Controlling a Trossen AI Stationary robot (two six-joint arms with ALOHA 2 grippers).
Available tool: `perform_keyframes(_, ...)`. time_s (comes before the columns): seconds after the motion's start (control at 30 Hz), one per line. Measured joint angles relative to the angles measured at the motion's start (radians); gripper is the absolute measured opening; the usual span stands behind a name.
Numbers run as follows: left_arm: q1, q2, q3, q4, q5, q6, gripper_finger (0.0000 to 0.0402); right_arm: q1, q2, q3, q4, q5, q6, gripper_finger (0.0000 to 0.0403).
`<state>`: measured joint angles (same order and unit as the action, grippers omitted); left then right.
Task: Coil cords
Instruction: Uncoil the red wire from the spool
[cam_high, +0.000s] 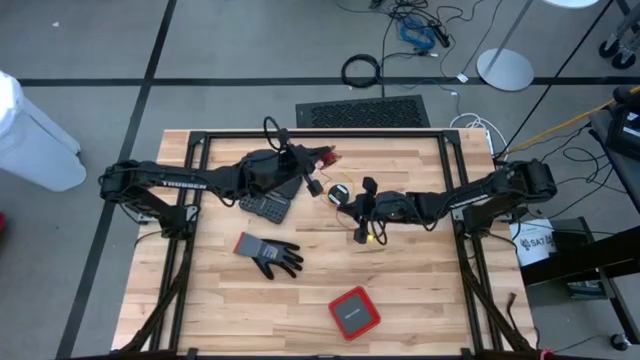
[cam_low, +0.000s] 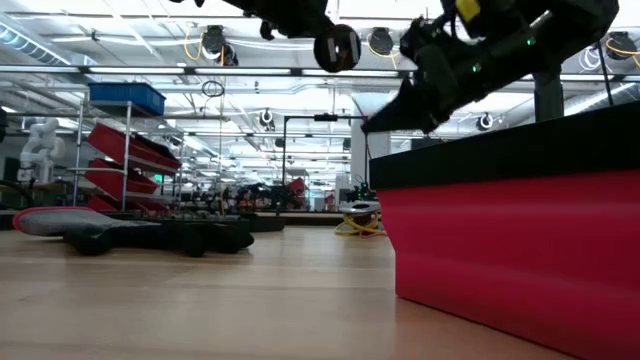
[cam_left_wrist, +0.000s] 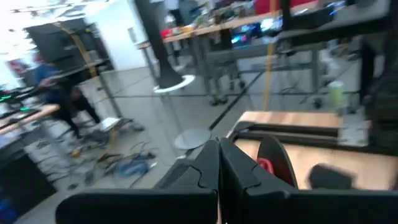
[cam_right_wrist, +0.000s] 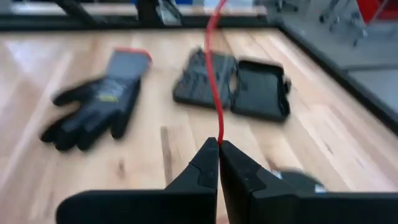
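Note:
The red cord (cam_right_wrist: 215, 74) runs as a thin straight line away from my right gripper (cam_right_wrist: 219, 144), which is shut on it above the table's middle (cam_high: 345, 197). My left gripper (cam_high: 318, 158) is raised over the far middle, shut, with a red piece of the cord (cam_left_wrist: 264, 165) beside its fingers and a round black disc (cam_high: 313, 187) hanging below. The yellow cord (cam_high: 372, 238) lies in a loose loop on the table between my two grippers, touched by neither gripper. My left gripper is shut with the red cord's end (cam_high: 327, 157) at its fingertips; the fingers themselves hide the place of contact, so I cannot tell which part it has. It points level, well above the table. My right gripper pinches the red cord (cam_right_wrist: 219, 138) between its two fingertips, coming from the table's right and slanting a little down. The cord leaves the fingers drawn straight toward my left gripper, clear of the table.
A grey and black glove (cam_high: 268, 254) lies near the middle left. An open black case (cam_high: 266, 208) sits under my left arm. A red and black box (cam_high: 353, 312) stands near the front edge. Black frame rails (cam_high: 320, 133) border the table.

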<state>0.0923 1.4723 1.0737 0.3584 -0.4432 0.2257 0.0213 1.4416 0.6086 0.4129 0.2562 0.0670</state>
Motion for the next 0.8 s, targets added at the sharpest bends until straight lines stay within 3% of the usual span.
perform_keyframes(0.2, -0.023, 0.000, 0.000, 0.002, 0.087, -0.010, 0.0000, -0.080, -0.004, 0.000, -0.113, 0.052, 0.030, 0.0000)
perform_keyframes(0.33, -0.032, -0.010, 0.000, -0.132, 0.141, -0.007, 0.0000, -0.115, -0.050, -0.001, -0.163, 0.110, 0.030, 0.0000)
perform_keyframes(0.53, -0.035, -0.022, 0.000, -0.410, 0.090, 0.002, 0.0000, -0.126, -0.156, 0.000, -0.210, 0.140, 0.025, 0.0000)
perform_keyframes(0.7, -0.038, -0.023, 0.000, -0.543, -0.057, 0.058, 0.0000, -0.092, -0.223, 0.000, -0.210, 0.138, 0.014, 0.0000)
perform_keyframes(0.8, -0.033, -0.023, 0.000, -0.575, -0.087, 0.077, 0.0000, -0.060, -0.255, 0.000, -0.207, 0.138, 0.000, 0.0000)
